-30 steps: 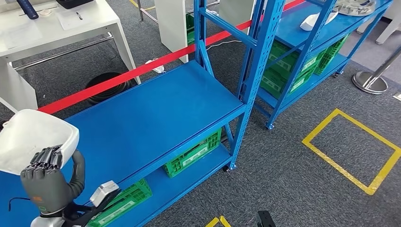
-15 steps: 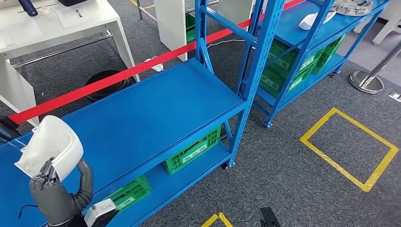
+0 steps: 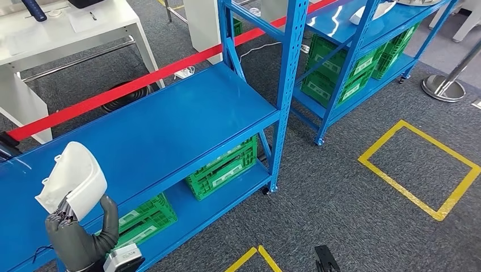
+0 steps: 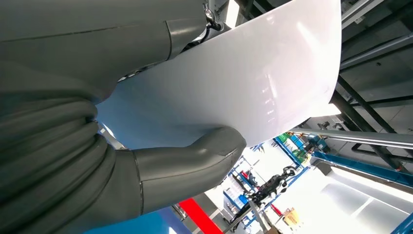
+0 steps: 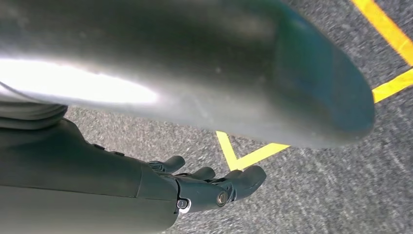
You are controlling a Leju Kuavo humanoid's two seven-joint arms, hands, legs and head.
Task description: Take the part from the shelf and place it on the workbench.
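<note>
The part (image 3: 75, 179) is a white curved plastic shell. My left hand (image 3: 79, 242) grips its lower edge and holds it upright above the front left of the blue shelf (image 3: 170, 130). In the left wrist view the part (image 4: 243, 83) lies against the palm of my left hand (image 4: 73, 146), with the thumb (image 4: 190, 163) pressed under it. My right hand (image 5: 209, 187) hangs over the grey carpet, fingers loosely apart with nothing in them. The white workbench (image 3: 85, 28) stands at the back left, behind the shelf.
A red barrier tape (image 3: 142, 85) runs behind the shelf. Green crates (image 3: 224, 169) sit on the lower level. A blue upright post (image 3: 286, 73) marks the shelf's right end, with a second shelf (image 3: 351, 34) beyond. A yellow floor square (image 3: 420, 170) and a stanchion base (image 3: 443, 88) lie right.
The view has shifted a little. My left hand already held the white part above the shelf top and has turned it a little more upright.
</note>
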